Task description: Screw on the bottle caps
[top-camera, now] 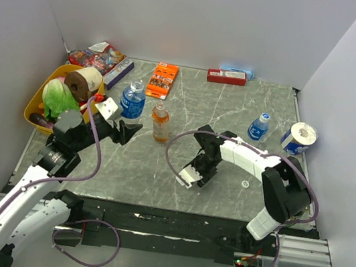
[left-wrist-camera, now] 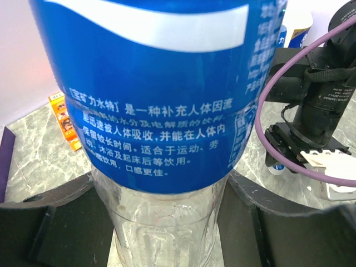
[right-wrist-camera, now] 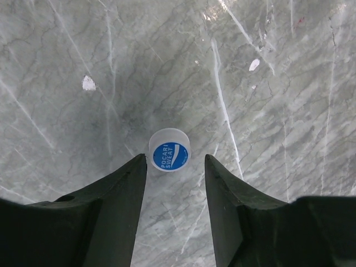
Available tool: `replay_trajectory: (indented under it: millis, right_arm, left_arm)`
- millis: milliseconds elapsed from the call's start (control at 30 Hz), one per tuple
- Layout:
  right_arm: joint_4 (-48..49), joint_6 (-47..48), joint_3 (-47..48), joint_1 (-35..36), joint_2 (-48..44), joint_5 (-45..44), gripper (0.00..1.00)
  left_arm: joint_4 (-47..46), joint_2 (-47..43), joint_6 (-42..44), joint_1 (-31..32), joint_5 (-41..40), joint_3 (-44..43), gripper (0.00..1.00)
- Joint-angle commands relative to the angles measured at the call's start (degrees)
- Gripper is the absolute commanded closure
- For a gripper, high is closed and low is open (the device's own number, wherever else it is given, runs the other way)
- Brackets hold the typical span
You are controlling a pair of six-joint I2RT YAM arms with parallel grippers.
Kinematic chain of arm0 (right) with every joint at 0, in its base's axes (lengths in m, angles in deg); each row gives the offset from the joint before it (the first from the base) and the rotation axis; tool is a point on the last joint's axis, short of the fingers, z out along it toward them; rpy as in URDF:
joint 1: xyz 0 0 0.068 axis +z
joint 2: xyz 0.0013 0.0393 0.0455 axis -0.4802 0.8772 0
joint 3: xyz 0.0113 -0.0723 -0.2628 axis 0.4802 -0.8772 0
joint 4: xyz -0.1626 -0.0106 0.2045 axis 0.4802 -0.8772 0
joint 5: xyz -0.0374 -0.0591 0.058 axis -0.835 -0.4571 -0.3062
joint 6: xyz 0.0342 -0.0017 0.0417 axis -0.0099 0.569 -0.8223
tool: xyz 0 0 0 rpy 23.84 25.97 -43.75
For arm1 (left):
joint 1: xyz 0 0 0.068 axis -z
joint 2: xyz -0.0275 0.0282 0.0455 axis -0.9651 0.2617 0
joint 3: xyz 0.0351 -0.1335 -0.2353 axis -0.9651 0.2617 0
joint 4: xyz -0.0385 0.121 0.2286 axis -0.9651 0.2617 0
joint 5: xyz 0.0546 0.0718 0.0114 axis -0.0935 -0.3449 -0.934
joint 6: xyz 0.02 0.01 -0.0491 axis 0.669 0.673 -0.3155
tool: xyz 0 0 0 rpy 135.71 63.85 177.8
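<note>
– Well, where's the cap [right-wrist-camera: 169, 150] rn?
– Flat on the tabletop [right-wrist-camera: 267, 100], blue top up, toward the near edge, a bit right of centre. Over it hangs the right gripper [right-wrist-camera: 175, 160]: jaws apart, one tip each side, nothing held. The cap lies just ahead of the tips.
– So the step's the pick?
– I'd say so. Go a touch fwd so the cap sits between the pads, not at the very tips. Drop till the tips nearly meet the marble, then close slowly (it's small & slick, prob. squirts out if pinched off-centre).
– And the bottle [left-wrist-camera: 161, 111]?
– Blue-label one, upright toward the far edge, left of centre. The left gripper [left-wrist-camera: 161, 222] is clamped round its clear lower part, below the label. It should grip firm w/o crushing, so the neck doesn't wander when the cap arrives.
– Anything in the way?
– The orange-drink bottle [top-camera: 160, 122] stands just beside it, btw the two arms. I'd carry the cap high enough to clear that one, and level for the thread.
</note>
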Motion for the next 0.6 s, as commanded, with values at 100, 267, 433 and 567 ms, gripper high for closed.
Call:
replay_trajectory:
  millis: [100,267,433,567]
  right_arm:
    - [1.11,0.57,-0.82,0.58,1.45,-0.51,0.48]
    - [1.46,0.13,-0.82,0.58,1.98,-1.12,0.50]
    - [1.81,-0.48,-1.00,0.58,2.15,-1.39,0.52]
    - [3.04,-1.10,-1.70,0.58,2.15,-1.57,0.53]
  left_arm:
    - [-3.17,0.48,-1.01,-0.47,1.47,-0.11,0.99]
    - [-3.08,0.75,-1.01,-0.64,1.56,-0.20,0.99]
    - [-3.52,0.84,-1.19,-0.55,1.91,0.24,0.99]
    - [-3.70,1.19,-1.19,-0.73,2.00,0.24,0.99]
